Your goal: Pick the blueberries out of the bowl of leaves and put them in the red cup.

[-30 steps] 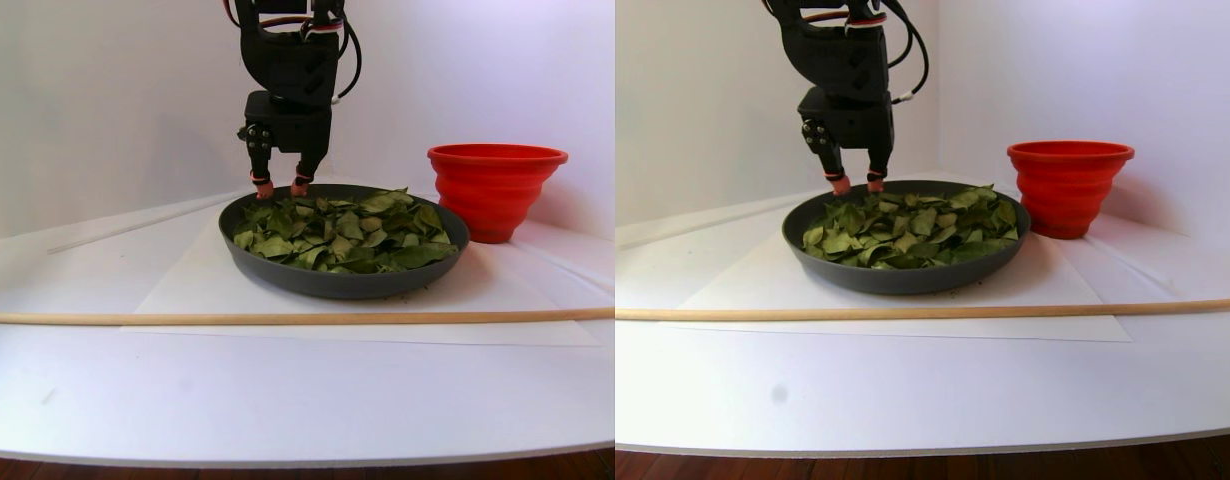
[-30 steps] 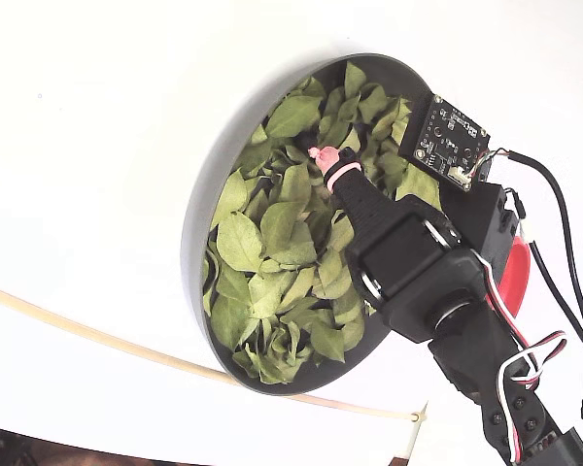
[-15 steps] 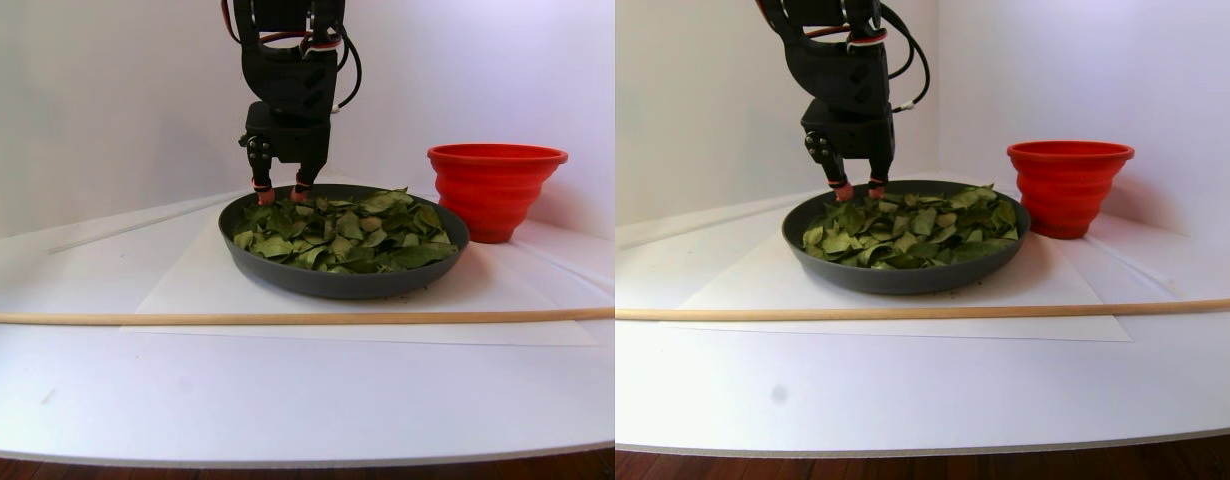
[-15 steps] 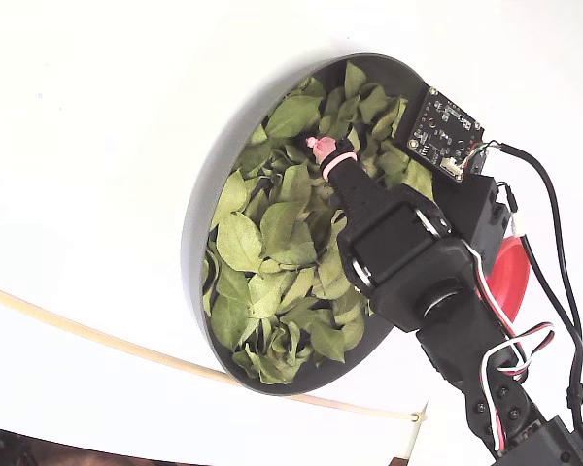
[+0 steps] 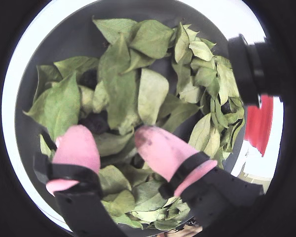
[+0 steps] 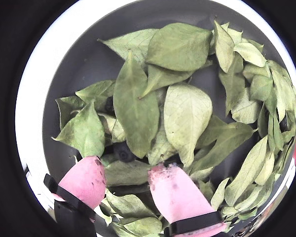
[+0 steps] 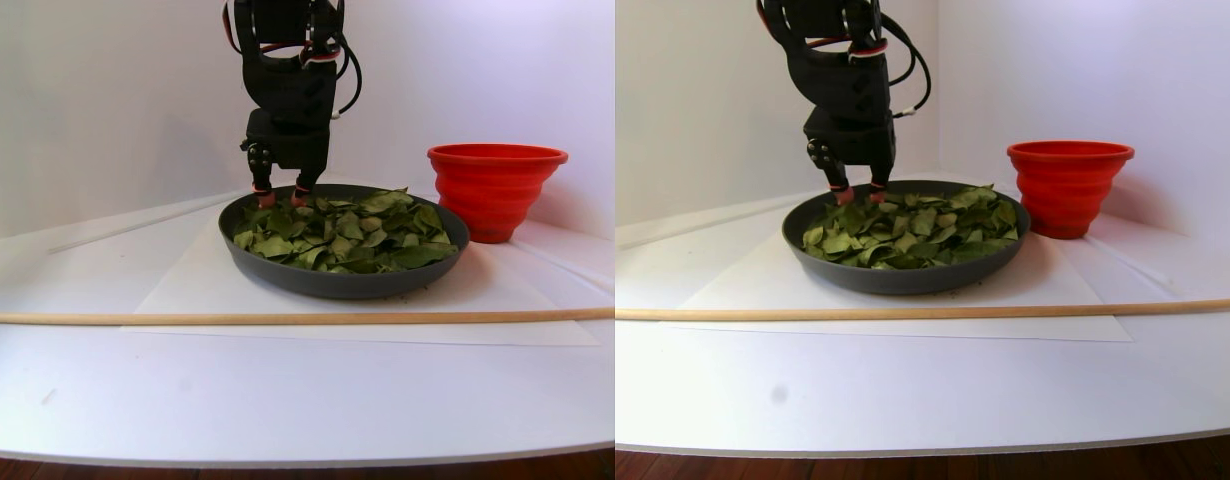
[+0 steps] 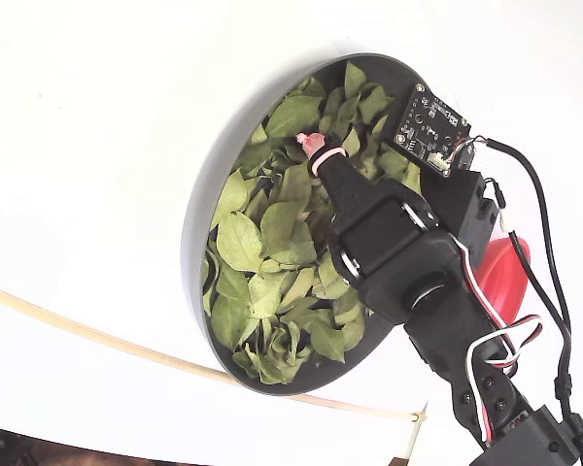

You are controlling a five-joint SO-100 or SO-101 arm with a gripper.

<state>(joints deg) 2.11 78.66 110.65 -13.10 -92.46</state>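
I hang low over the bowl (image 7: 345,280), at its far rim in the stereo pair view, toward the left side. My gripper (image 6: 126,175) is spread apart, and nothing is between my two pink fingertips (image 6: 175,192). There is a gap between them, and a blueberry (image 6: 122,152) sits just ahead of that gap in a wrist view. It is small, round and dark blue-black, and it is half tucked under a leaf. Being round, it has no long side and does not point any way. Another dark berry (image 5: 96,122) shows between the leaves (image 5: 121,89) in a wrist view, just past my fingertips.

The bowl is wide, shallow and dark grey. Its bare grey floor shows along the top in both wrist views, so there is a little open room by the rim. The rest is full of light green leaves (image 8: 272,233), oval with pointed tips and thin veins. They lie every which way, some flat and some curled.

The red cup (image 7: 497,190) stands upright on the table just beside the bowl, on the right in the stereo pair view. It has stepped sides and a wide rim. In the fixed view my arm hides most of it, and only a red bit (image 8: 500,277) peeks out.

A long thin wooden stick (image 7: 275,318) lies across the white table (image 7: 275,400) in front of the bowl, apart from it.
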